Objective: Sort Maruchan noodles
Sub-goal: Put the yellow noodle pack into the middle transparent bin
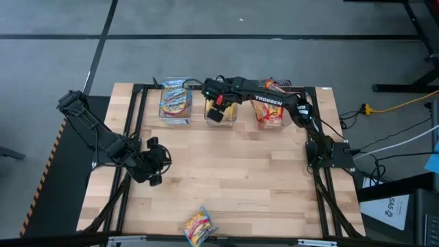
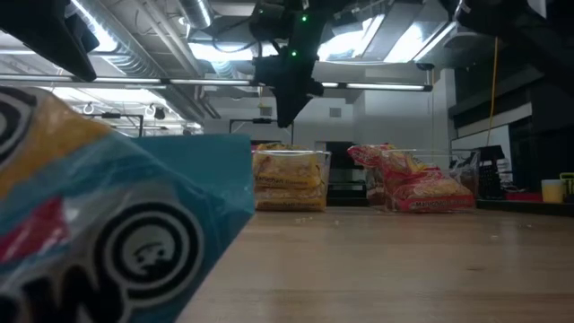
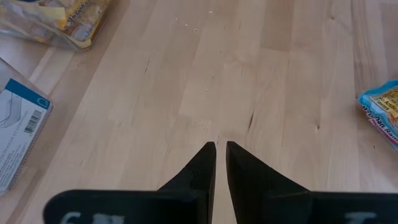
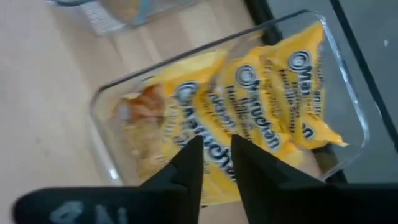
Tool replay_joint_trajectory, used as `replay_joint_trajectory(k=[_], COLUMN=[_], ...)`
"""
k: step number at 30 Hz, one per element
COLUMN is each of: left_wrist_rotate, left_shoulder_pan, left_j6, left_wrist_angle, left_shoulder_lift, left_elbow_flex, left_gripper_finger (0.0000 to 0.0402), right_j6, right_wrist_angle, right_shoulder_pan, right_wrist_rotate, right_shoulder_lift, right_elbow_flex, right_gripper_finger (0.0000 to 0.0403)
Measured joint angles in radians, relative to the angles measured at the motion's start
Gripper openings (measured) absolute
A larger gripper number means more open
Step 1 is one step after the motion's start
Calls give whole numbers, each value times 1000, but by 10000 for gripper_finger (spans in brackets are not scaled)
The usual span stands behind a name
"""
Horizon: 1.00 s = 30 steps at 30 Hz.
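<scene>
We see the right gripper (image 1: 218,110) hanging directly over the middle clear bin (image 4: 102,134), its fingers nearly closed with only a slim gap and nothing between them. Right beneath its tips lie the yellow Maruchan packets (image 4: 249,124), stacked inside that bin. To one side of it sits the bin of blue-trimmed packets (image 1: 175,101), to the other the bin of red-trimmed packets (image 1: 270,110). The left gripper (image 1: 153,165) waits well above bare table, fingers pinched almost together and empty. One loose packet (image 1: 199,225) lies well apart from both grippers, at the table's near edge.
</scene>
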Motion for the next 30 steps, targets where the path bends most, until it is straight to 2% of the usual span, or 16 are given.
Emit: replay_joint_trajectory(k=[7, 12, 17, 20, 30], left_wrist_rotate=[0, 0, -1, -4, -8], left_shoulder_pan=[0, 0, 0, 0, 0], left_j6=[0, 0, 0, 0, 0], left_wrist_angle=[0, 4, 0, 0, -4], left_shoulder_lift=[0, 0, 0, 0, 0], left_elbow_flex=[0, 0, 0, 0, 0], left_gripper_finger=[33, 33, 33, 33, 33], right_j6=[4, 5, 7, 7, 53], right_wrist_angle=[30, 21, -34, -62, -92], right_shoulder_pan=[-29, -33, -31, -32, -31], right_wrist_rotate=[-43, -70, -192, -222, -327], right_shoulder_lift=[47, 79, 93, 102, 108], right_elbow_flex=[1, 1, 0, 1, 1], right_gripper_finger=[6, 18, 10, 3, 15])
